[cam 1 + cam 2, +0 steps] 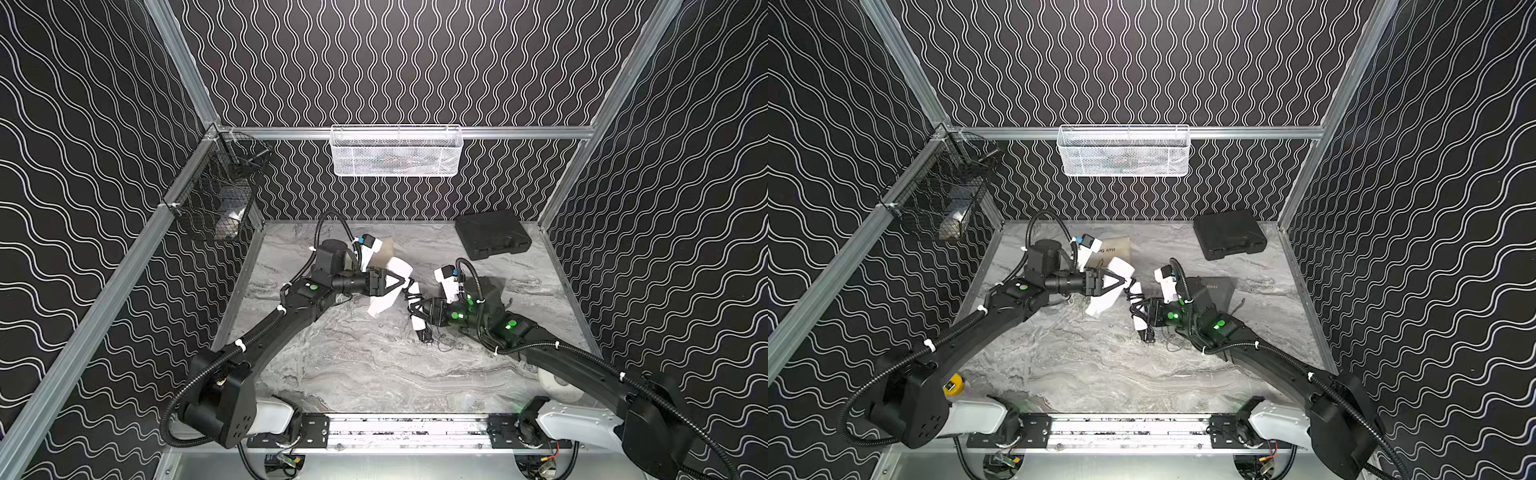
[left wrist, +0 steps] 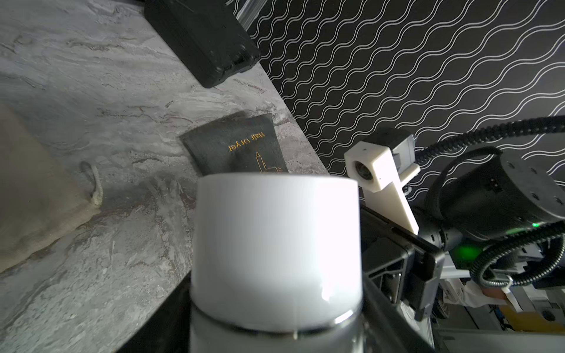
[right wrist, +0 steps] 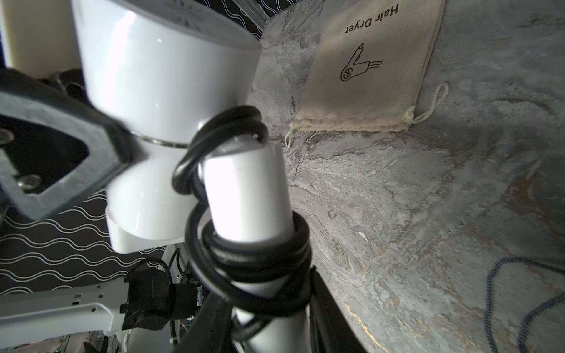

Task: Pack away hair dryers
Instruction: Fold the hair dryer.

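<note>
Grey marble worktop [image 1: 374, 374] lies between black walls with white wavy lines, and the white hair dryer [image 1: 380, 307] is near its middle, between both arms and held well above the surface. Left end effector [image 1: 395, 284] is pinching the round barrel of the dryer. Right end effector [image 1: 417, 311] has its jaws on both sides of the handle, where the black cord [image 3: 253, 259] is wound. They already press it. I judge that the step in hand is to take the dryer with two arms before it goes into a pouch. The next move probably calls for one arm to carry the dryer alone, so the other can open a pouch mouth, which looks flat and closed. The right wrist view shows what the top views mostly hide: the beige pouch [image 3: 376, 70] with its print, and its drawstring mouth turned toward the dryer. The left wrist view instead shows the dark grey pouch [image 2: 241, 146] near the right edge and the black case [image 2: 201, 39] at the back right corner. I see no second dryer in any view.
</note>
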Action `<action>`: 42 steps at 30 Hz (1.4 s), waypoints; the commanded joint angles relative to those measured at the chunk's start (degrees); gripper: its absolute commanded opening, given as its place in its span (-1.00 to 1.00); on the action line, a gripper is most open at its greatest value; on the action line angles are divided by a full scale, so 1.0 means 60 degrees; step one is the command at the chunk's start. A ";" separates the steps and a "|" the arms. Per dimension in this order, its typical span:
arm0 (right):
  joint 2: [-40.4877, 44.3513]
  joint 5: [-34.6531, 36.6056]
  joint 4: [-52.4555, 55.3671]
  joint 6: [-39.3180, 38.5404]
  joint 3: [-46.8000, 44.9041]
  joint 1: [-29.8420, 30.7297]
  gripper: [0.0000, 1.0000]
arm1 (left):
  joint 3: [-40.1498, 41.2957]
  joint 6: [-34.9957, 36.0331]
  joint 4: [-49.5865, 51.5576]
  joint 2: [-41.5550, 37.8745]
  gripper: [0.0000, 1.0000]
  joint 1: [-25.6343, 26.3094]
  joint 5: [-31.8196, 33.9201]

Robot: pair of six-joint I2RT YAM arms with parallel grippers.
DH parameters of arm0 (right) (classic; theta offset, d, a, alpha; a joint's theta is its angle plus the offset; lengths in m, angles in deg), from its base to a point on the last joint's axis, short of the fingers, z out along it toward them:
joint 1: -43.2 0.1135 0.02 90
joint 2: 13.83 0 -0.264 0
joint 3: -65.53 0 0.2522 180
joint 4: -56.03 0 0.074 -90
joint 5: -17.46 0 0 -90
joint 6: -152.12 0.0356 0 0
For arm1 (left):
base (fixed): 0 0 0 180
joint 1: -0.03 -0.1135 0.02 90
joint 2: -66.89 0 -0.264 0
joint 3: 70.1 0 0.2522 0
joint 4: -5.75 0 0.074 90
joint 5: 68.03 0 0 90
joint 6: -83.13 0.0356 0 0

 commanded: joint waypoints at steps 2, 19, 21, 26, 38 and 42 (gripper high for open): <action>0.0232 -0.1166 -0.0232 -0.0398 0.0127 0.0180 -0.22 | -0.0207 -0.0026 -0.1358 -0.0042 -1.00 -0.0002 0.0860; 0.1733 -0.2148 0.1263 -0.1038 -0.0254 -0.1615 0.61 | -0.0321 0.0534 -0.1087 -0.0192 -1.00 -0.0794 -0.0654; 0.1691 -0.2636 0.0831 -0.0905 -0.0396 -0.1678 0.61 | -0.0254 0.0390 -0.1406 -0.0173 -1.00 -0.0790 -0.0977; 0.1587 -0.2890 0.0573 -0.1035 -0.0428 -0.1694 0.58 | -0.0112 -0.0024 -0.2106 -0.0108 -1.00 -0.0793 -0.1799; 0.1169 -0.3666 -0.0724 -0.0627 -0.0423 -0.1695 0.51 | 0.0113 -0.0711 -0.3142 0.0066 -1.00 -0.0787 -0.2947; 0.0864 -0.3979 -0.0856 -0.0529 -0.0327 -0.1687 0.45 | 0.0124 -0.0970 -0.3510 0.0115 -1.00 -0.0792 -0.3035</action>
